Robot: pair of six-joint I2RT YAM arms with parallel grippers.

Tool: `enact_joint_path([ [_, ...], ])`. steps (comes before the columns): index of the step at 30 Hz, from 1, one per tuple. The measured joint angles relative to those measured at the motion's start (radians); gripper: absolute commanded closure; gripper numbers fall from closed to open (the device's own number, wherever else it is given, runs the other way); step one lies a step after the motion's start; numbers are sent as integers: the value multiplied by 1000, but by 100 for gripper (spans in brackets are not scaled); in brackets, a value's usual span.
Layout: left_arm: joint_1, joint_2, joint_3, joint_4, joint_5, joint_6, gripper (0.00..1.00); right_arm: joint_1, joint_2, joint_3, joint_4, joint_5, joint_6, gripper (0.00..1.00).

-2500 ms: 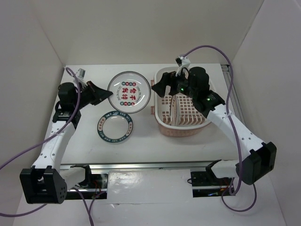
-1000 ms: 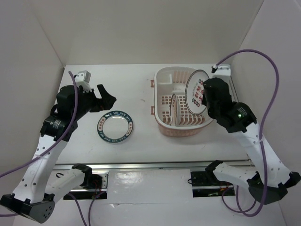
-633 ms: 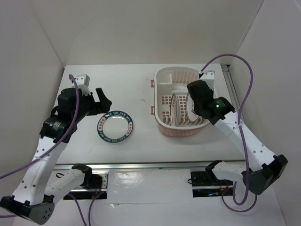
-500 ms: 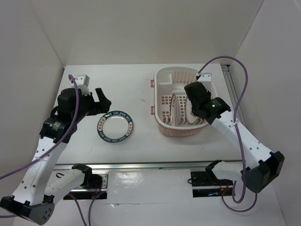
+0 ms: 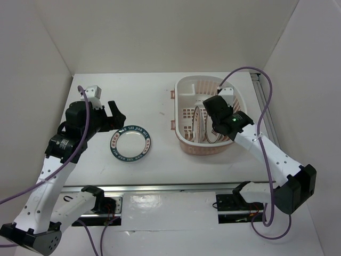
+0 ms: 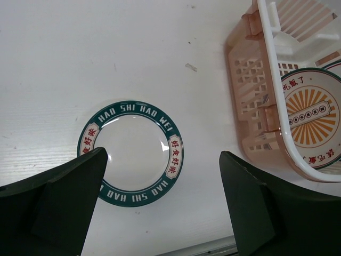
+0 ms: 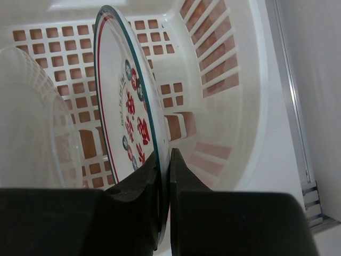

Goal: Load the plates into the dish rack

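Note:
The pale pink dish rack (image 5: 184, 140) stands at the right of the table. Inside it, my right gripper (image 7: 165, 154) is shut on the rim of the plate with red-green characters (image 7: 130, 122), which it holds on edge over the slotted bottom. To that plate's left, the sunburst plate (image 6: 311, 120) stands on edge in the rack (image 6: 250, 96). The blue-rimmed plate (image 5: 131, 144) lies flat on the table left of the rack. My left gripper (image 6: 162, 157) hangs open above this plate (image 6: 133, 160), with nothing between its fingers.
A metal rail (image 5: 264, 106) runs along the table's right edge, close to the rack. White walls close in the table on the left, back and right. The rack's white inner compartment (image 5: 200, 93) sits at its far end.
The character plate, once held up by my left gripper, then tilted above the rack, has come down into it and now stands beside the sunburst plate. My left gripper has opened and moved a short way.

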Motion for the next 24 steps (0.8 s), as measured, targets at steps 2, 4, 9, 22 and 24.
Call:
enact_joint_path([
  [2,0,0,-3,1,-1,0,0,5,4,0,1,3,5,100],
  [4,0,-2,-5,0,-5,0,0,11,8,-4,2,4,11,100],
  [9,0,-6,-5,0,-10,0,0,24,16,-19,3,6,30,100],
  [22,0,-8,-17,1,-18,0,0,97,56,-27,9,34,101,45],
  [24,0,-8,-23,1,-19,0,0,109,66,-27,8,36,114,35],
])
